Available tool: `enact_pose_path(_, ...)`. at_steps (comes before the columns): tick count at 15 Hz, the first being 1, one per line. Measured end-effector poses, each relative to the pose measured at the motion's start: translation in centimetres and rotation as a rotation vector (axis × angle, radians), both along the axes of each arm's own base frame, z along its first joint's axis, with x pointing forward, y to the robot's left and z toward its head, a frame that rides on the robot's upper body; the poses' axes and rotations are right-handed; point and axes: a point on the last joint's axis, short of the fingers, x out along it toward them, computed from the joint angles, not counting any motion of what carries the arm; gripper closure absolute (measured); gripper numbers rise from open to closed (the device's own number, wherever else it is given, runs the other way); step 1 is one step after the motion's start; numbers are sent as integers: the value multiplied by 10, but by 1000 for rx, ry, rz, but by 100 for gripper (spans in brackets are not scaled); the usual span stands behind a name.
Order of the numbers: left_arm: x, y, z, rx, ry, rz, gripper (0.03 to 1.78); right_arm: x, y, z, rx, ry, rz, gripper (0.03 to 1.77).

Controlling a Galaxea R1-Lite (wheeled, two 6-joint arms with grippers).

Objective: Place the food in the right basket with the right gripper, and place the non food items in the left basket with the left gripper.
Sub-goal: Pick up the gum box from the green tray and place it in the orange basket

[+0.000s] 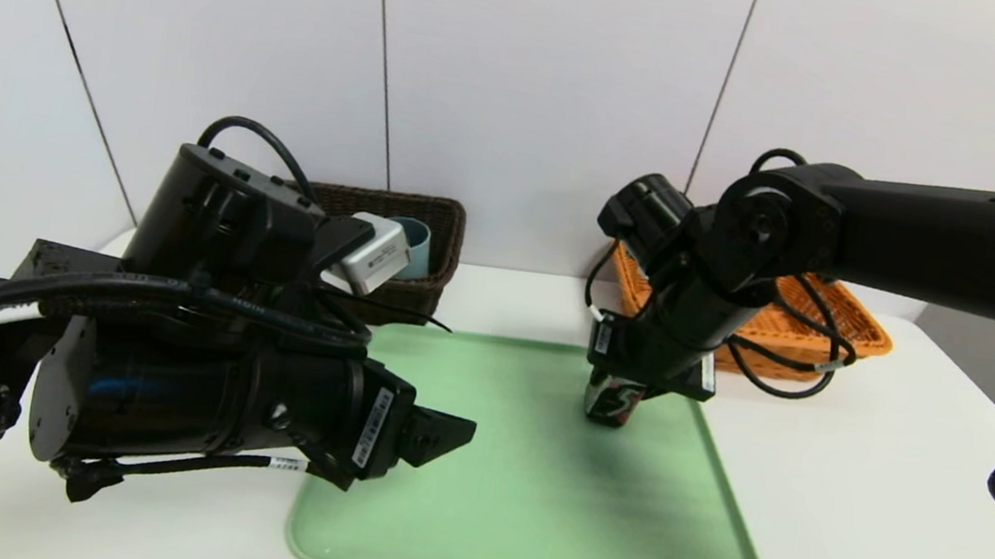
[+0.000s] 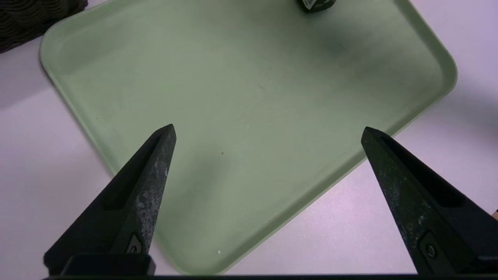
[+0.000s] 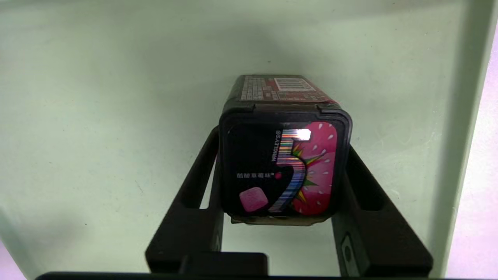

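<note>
A black gum box (image 3: 280, 171) with a pink strawberry print stands upright at the far right of the green tray (image 1: 525, 520). My right gripper (image 3: 282, 140) reaches down over it, and its fingers press against both sides of the box, shut on it. In the head view the box (image 1: 614, 398) shows just under the right wrist. My left gripper (image 2: 268, 127) hovers open over the tray's left side with nothing between its fingers. The dark brown left basket (image 1: 393, 200) and the orange right basket (image 1: 853, 319) sit at the back of the table.
A pale teal object (image 1: 418, 246) lies inside the brown basket, partly hidden by the left arm's camera. The tray's raised rim (image 3: 463, 116) runs close beside the gum box. White table surrounds the tray, with a white wall behind.
</note>
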Motion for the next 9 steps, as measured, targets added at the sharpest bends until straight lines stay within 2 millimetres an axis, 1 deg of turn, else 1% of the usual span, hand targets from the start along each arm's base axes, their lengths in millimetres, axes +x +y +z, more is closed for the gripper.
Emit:
enact_pose_path(3, 0, 0, 0, -1, -1, 0, 12, 0, -1, 1, 3, -2, 0, 106)
enact_pose_path(5, 0, 0, 0, -2, -2, 0, 12, -3, -3, 9, 14, -15, 4, 106)
enact_pose_path(7, 0, 0, 1, -3, -3, 0, 12, -10, -7, 23, 33, -45, 11, 106)
enact_pose_path(9, -1, 0, 1, -4, -4, -1, 12, -21, -13, 46, 58, -105, 31, 106)
